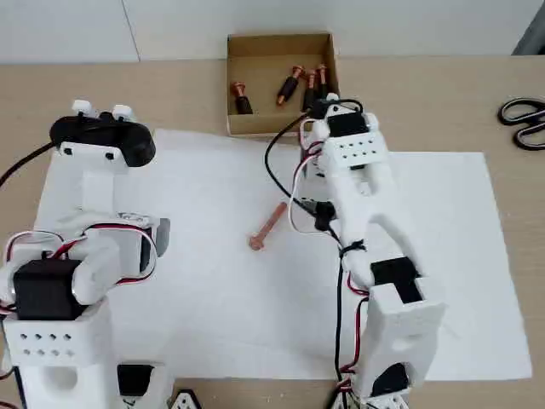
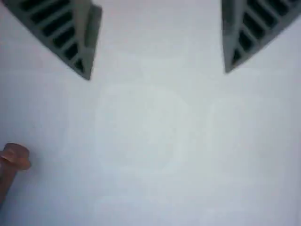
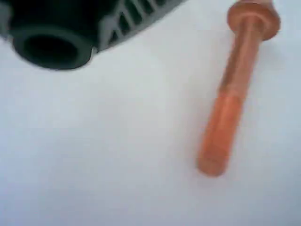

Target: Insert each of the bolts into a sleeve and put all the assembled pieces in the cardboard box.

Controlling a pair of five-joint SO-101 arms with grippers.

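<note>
**Lining up the last bolt with the sleeve**

The right gripper [image 1: 318, 211] hangs low over the white sheet [image 1: 213, 298] with its fingers closed on a black sleeve [image 3: 51, 47], whose open end faces the camera. The bolt [image 1: 267, 226] lies flat on the sheet just beside it, not yet picked up. The left gripper [image 2: 157, 73] hovers above bare sheet with its fingers spread wide and nothing between them; the bolt's head sits off to one side of it.

To do this step well, I judge the left gripper should take the bolt near its head (leaving the shank free), lift it level, and bring its tip square to the sleeve's opening. A skewed approach would likely jam.

Counted: one loose bolt, one sleeve, and what look like four assembled pieces [image 1: 289, 85] inside the cardboard box [image 1: 234, 51]. One pair of scissors [image 1: 524, 119] lies at the table's edge.
</note>
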